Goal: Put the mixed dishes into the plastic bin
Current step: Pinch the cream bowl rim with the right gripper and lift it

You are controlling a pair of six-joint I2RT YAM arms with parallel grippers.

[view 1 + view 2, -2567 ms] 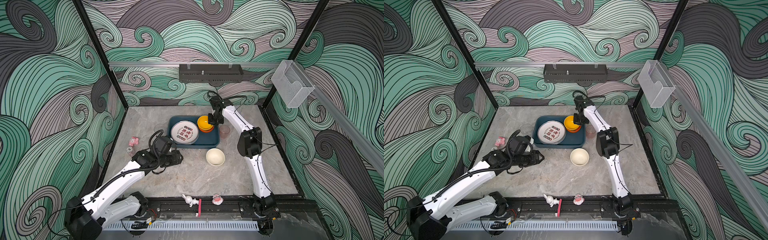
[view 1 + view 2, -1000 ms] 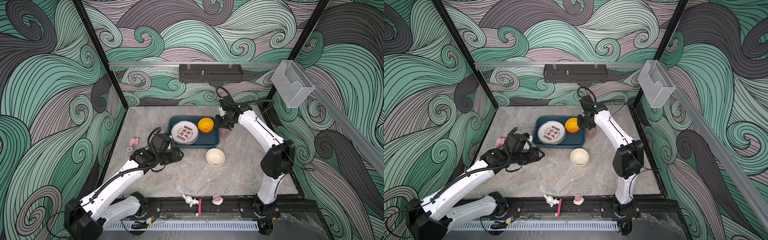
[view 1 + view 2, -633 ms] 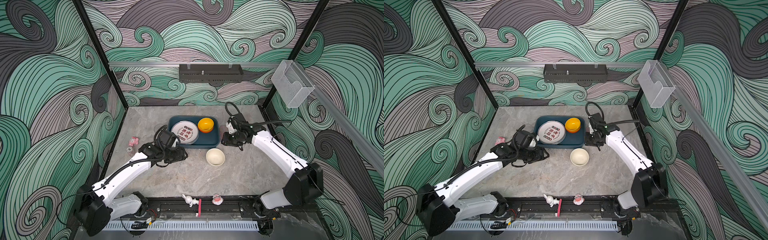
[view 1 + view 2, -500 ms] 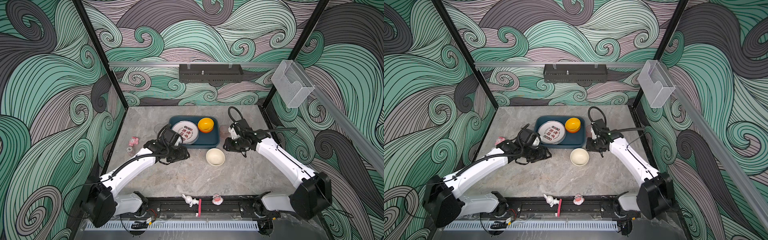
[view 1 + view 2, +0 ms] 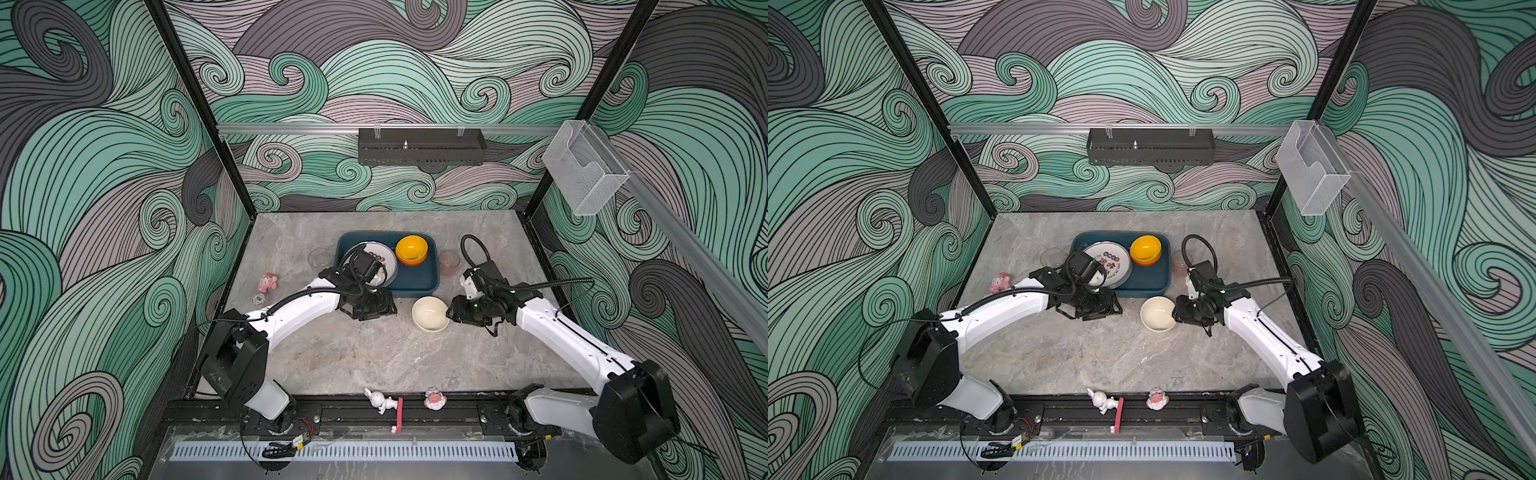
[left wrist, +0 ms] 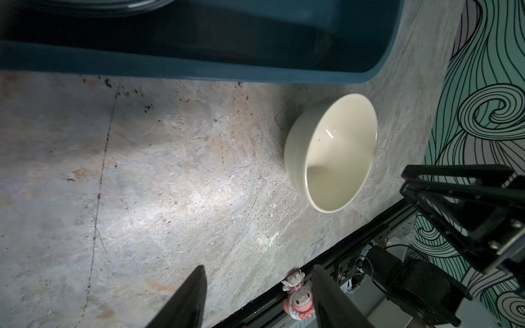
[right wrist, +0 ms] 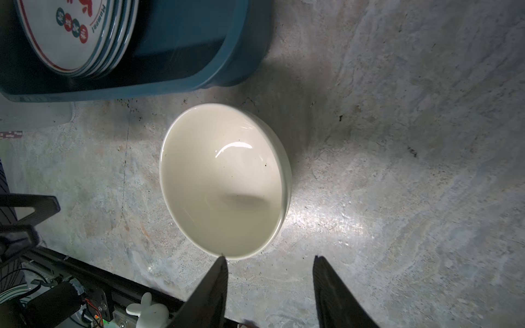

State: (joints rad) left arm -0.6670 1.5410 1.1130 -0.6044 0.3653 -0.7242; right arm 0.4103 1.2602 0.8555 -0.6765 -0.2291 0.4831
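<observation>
The teal plastic bin (image 5: 417, 283) (image 5: 1144, 279) holds a stack of white plates (image 5: 1113, 259) (image 7: 71, 37) and a yellow bowl nested on an orange bowl (image 5: 411, 248). A cream bowl (image 5: 430, 314) (image 5: 1158, 314) (image 6: 335, 150) (image 7: 224, 181) stands on the table just in front of the bin. A clear glass (image 5: 319, 257) stands left of the bin and a pinkish glass (image 5: 449, 262) right of it. My left gripper (image 5: 386, 309) (image 6: 258, 268) is open and empty, left of the cream bowl. My right gripper (image 5: 451, 311) (image 7: 270, 258) is open at the bowl's right rim, one fingertip at its edge.
A pink figurine (image 5: 267, 282) lies at the table's left. A white rabbit figurine (image 5: 378, 400) and a pink one (image 5: 435, 399) sit on the front rail. A black tray (image 5: 422, 146) hangs on the back wall, a white mesh basket (image 5: 584, 174) on the right.
My right arm swung from the bin's far right corner down to the cream bowl while its jaws widened. My left gripper moved right along the bin's front edge.
</observation>
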